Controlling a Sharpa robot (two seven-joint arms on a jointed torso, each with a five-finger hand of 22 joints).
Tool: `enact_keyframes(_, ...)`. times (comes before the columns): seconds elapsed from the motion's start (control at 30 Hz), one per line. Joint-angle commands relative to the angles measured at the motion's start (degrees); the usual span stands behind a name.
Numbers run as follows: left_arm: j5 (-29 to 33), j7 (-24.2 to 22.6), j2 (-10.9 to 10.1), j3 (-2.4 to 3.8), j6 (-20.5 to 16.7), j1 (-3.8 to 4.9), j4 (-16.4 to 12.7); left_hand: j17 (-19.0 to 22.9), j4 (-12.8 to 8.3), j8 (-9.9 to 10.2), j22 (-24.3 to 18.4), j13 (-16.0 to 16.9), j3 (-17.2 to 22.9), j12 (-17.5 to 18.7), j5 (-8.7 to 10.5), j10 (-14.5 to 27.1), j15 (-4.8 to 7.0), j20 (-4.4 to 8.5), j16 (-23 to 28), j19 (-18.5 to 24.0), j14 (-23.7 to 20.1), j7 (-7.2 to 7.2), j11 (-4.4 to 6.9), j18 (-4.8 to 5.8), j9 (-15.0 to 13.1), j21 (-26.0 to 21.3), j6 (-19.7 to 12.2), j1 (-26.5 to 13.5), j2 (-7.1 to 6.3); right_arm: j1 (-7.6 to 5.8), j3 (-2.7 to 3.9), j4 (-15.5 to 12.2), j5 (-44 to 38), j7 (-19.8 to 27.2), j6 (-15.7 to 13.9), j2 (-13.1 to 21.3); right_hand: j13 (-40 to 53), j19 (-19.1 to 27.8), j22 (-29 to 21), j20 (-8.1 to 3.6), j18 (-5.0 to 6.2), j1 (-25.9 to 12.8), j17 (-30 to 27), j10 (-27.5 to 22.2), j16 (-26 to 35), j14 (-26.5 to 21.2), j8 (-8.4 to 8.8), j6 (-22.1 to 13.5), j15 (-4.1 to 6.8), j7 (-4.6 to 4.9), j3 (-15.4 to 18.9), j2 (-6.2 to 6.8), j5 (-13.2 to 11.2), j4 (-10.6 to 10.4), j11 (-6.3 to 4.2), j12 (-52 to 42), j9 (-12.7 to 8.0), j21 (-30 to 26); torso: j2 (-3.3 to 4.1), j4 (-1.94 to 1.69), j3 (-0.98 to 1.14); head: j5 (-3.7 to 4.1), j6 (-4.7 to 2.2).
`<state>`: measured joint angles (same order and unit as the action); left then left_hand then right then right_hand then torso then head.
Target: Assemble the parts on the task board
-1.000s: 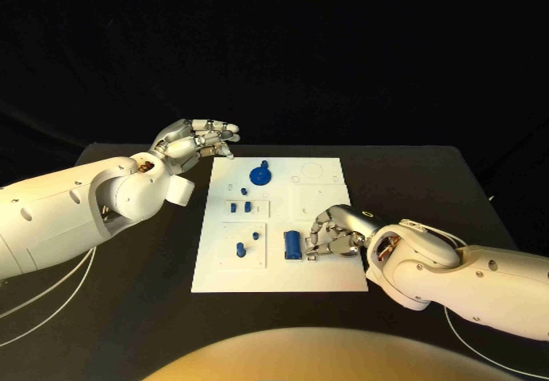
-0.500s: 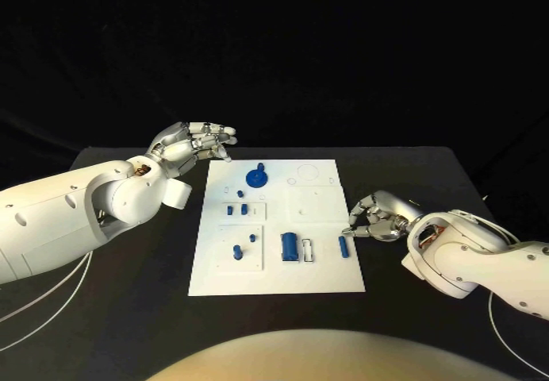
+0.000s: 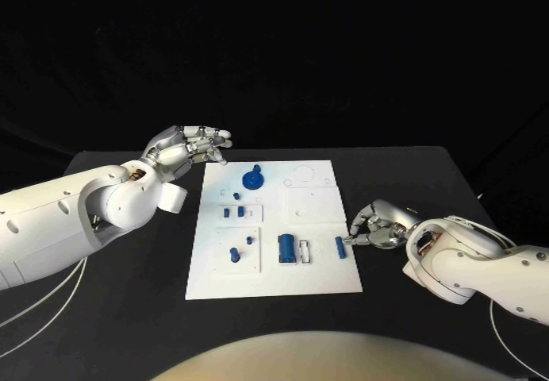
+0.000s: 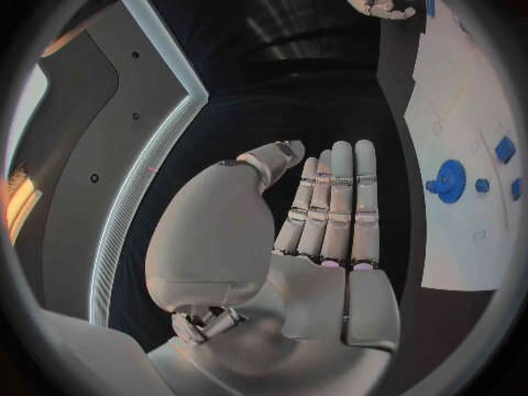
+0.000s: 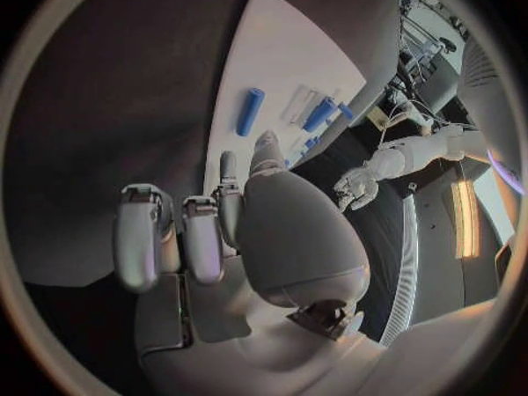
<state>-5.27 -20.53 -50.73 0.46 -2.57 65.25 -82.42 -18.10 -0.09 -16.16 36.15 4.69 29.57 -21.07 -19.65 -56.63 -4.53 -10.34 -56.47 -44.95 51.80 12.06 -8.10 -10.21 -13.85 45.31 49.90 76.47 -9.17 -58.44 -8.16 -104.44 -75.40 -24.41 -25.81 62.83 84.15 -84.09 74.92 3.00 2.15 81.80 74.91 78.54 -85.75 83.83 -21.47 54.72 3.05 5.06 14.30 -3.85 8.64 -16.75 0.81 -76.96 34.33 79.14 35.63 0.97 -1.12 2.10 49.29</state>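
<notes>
The white task board lies mid-table with several blue parts on it. A round blue part stands near its far end, a blue block sits nearer, and a blue bar lies by the right edge. My right hand hovers just off that edge, fingers curled in and holding nothing, one fingertip looking close in the head view to the bar's far end. The right wrist view has the bar ahead of the thumb. My left hand hovers at the board's far left corner, fingers straight and holding nothing.
Small blue pegs and two more blue pieces stand on the board's left half. Black table surrounds the board on all sides. The left forearm lies over the table's left part.
My right hand has drawn back from over the board to its right edge, and the blue bar now lies on the board there. The left hand has barely moved.
</notes>
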Motion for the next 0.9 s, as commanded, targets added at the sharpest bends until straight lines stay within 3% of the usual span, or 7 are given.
enact_keyframes(0.03, 0.12, -0.33, 0.02, 0.02, 0.56, -0.01, -0.21, 0.02, 0.13, 0.09, -0.03, -0.05, -0.22, 0.27, -0.21, 0.01, -0.18, -0.09, -0.10, -0.01, -0.11, -0.03, -0.25, -0.13, -0.08, -0.44, -0.09, -0.29, 0.17, 0.54, -0.04, 0.20, -3.16, -2.60, 1.46, -0.68, -9.89, -1.49, 12.05, 0.18, 0.13, 1.23, 4.43, 0.69, 0.34, 3.99, 0.38, 0.53, 0.06, -0.05, 0.33, -1.35, -0.11, 0.04, -0.20, 8.56, -0.06, -0.19, 0.08, -0.06, 0.03, 0.02, 0.11)
enact_keyframes(0.23, 0.12, -0.25, -0.13, 0.02, 0.61, -0.02, -0.29, 0.02, 0.13, 0.09, -0.03, -0.05, -0.22, 0.27, -0.21, 0.01, -0.18, -0.09, -0.10, -0.01, -0.11, -0.03, -0.25, -0.13, -0.08, -0.44, -0.09, -0.29, 0.17, 1.52, -0.06, 0.78, -4.57, -3.15, 1.78, -1.82, -9.85, -1.50, 12.05, 0.17, 0.13, 1.51, 4.44, 0.74, 0.35, 3.99, 0.40, 0.68, 0.10, -0.19, 0.19, -1.49, 0.11, 0.24, -0.30, 8.48, -0.06, -0.19, 0.15, -0.11, 0.01, -0.03, 0.29)
enact_keyframes(0.4, 0.12, -0.15, -0.27, 0.01, 0.71, -0.02, -0.37, 0.02, 0.13, 0.09, -0.03, -0.05, -0.22, 0.27, -0.21, 0.01, -0.18, -0.09, -0.10, -0.01, -0.11, -0.03, -0.25, -0.13, -0.08, -0.44, -0.09, -0.29, 0.17, 2.13, -0.08, 1.13, -5.31, -3.31, 1.95, -2.81, -9.77, -1.53, 12.07, 0.13, 0.12, 1.85, 4.44, 0.81, 0.36, 3.99, 0.47, 0.75, 0.16, -0.25, 0.07, -1.55, 0.41, 0.32, -0.37, 8.36, -0.07, -0.12, 0.08, 0.05, 0.05, -0.22, 0.55)
enact_keyframes(0.67, 0.11, -0.05, -0.38, 0.01, 0.80, -0.02, -0.50, 0.02, 0.13, 0.09, -0.03, -0.05, -0.22, 0.27, -0.21, 0.01, -0.18, -0.09, -0.10, -0.01, -0.11, -0.03, -0.25, -0.13, -0.08, -0.44, -0.09, -0.29, 0.17, 2.70, -0.09, 1.90, -6.97, -3.53, 2.49, -3.95, -9.53, -1.55, 12.08, 0.03, 0.12, 2.82, 4.49, 1.01, 0.35, 4.01, 0.48, 1.14, 0.31, -0.47, -0.28, -1.61, 0.83, 0.48, -0.55, 8.00, -0.04, -0.11, 0.08, -0.08, 0.00, -0.26, 0.69)
enact_keyframes(0.8, 0.10, 0.00, -0.46, 0.01, 0.82, -0.01, -0.54, 0.02, 0.13, 0.09, -0.03, -0.05, -0.22, 0.27, -0.21, 0.01, -0.18, -0.09, -0.10, -0.01, -0.11, -0.03, -0.25, -0.13, -0.08, -0.44, -0.09, -0.29, 0.17, 2.98, -0.09, 2.16, -8.22, -3.63, 2.98, -4.45, -9.34, -1.62, 12.12, -0.24, 0.09, 5.63, 4.59, 1.13, 0.33, 4.04, 0.57, 1.64, 0.66, -0.92, -1.54, -1.92, 1.66, 1.08, -0.96, 7.71, -0.03, 0.00, 0.04, -0.04, -0.01, -0.28, 0.71)
enact_keyframes(0.9, 0.10, 0.03, -0.48, 0.01, 0.84, -0.01, -0.56, 0.02, 0.13, 0.09, -0.03, -0.05, -0.22, 0.27, -0.21, 0.01, -0.18, -0.09, -0.10, -0.01, -0.11, -0.03, -0.25, -0.13, -0.08, -0.44, -0.09, -0.29, 0.17, 3.12, -0.11, 2.20, -9.15, -3.68, 3.31, -4.82, -9.17, -1.72, 12.19, -0.61, 0.04, 9.43, 4.72, 1.17, 0.30, 4.06, 0.93, 1.99, 1.00, -1.27, -4.08, -2.20, 0.79, 1.72, -1.31, 7.53, -0.21, 0.22, 0.05, -0.03, -0.01, -0.30, 0.71)
